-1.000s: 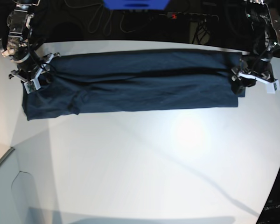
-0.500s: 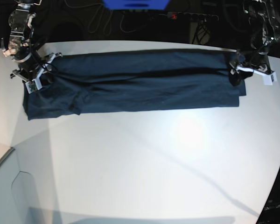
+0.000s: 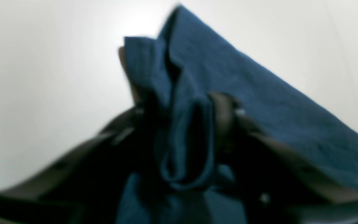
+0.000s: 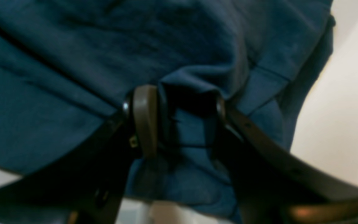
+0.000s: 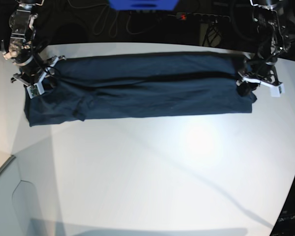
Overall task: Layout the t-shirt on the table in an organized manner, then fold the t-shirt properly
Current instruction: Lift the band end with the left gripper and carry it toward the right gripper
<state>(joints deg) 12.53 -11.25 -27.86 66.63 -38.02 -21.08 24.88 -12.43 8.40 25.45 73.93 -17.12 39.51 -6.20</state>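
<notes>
Since the t-shirt (image 5: 137,86) already lies as a long band across the table's (image 5: 152,172) far side, I'm closing left gripper (image 3: 182,124) on cloth at one end, w/ right gripper (image 4: 185,115) resting part open at the other; crosswise fold remains.

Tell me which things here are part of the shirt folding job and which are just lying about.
Part of the job:
- dark navy-blue cloth t-shirt, folded into a long band
- smooth white table
- left claw and right claw, one at each end of the shirt

Just lying about:
- blue object behind the table
- black cables beside it
</notes>
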